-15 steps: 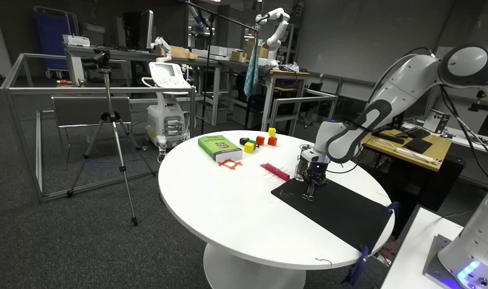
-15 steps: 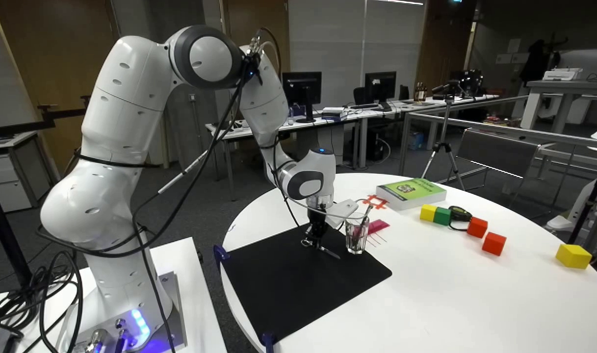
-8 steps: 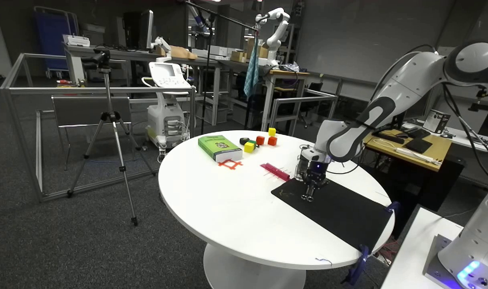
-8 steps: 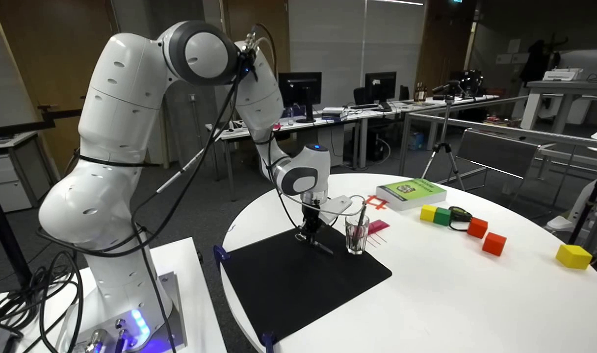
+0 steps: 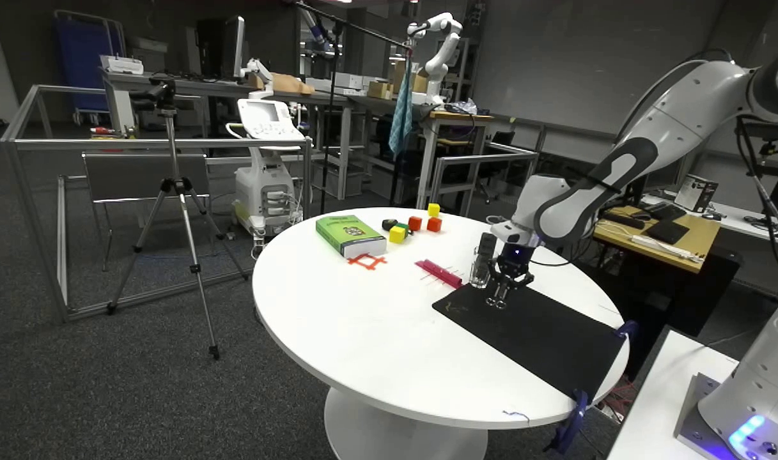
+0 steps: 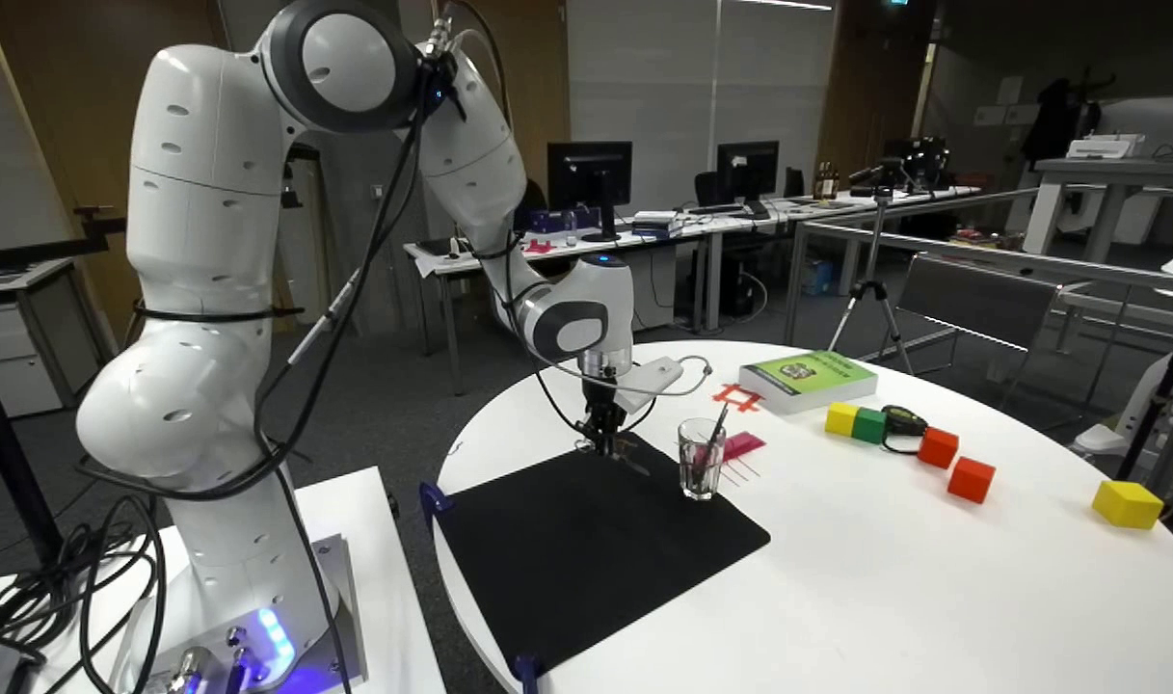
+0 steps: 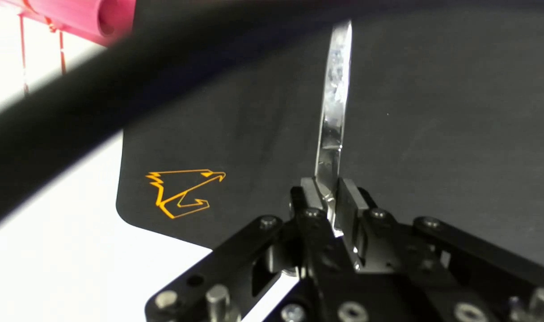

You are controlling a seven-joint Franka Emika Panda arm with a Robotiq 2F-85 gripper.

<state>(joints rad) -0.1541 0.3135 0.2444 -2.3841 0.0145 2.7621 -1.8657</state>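
- Scissors (image 7: 336, 89): metal, gripped in the pincer (image 7: 331, 197). Blades lie together, with the tip directed toward the top of the wrist view. Finger rings (image 5: 496, 303) visible at the pincer in an exterior view.
- Pincer: narrowed onto the scissors, one side bearing on each face of the metal.
- Position: over the black mat (image 7: 432, 112), near the corner that carries an orange outline emblem (image 7: 184, 192). Contact between scissors and mat cannot be determined.
- Glass tumbler (image 6: 699, 472): upright, near the pincer at the mat's edge. Slender dark implements (image 6: 719, 422) lean inside.
- Magenta piece (image 5: 438, 273): curled, lying just beside the mat, thin reddish sticks around it.
- Blue clamps (image 6: 435, 498): two, seated on the desk's rim at mat corners.
- Desk (image 5: 363, 345): round, white top, bearing all the above.
- Orange-red lattice (image 6: 748, 404): flat, just beside the book.
- Book (image 6: 808, 379): green cover, thick, lying flat.
- Cubes: yellow cube (image 6: 841, 417) and green cube (image 6: 870, 425) side by side. Next to them, apparently a tape measure (image 6: 902, 420). Two red cubes (image 6: 972, 479) near each other. A further yellow block (image 6: 1127, 504) sits alone near the desk's rim.
- Background: tripod (image 6: 872, 292) and monitors (image 6: 600, 178) beyond the desk in an exterior view.
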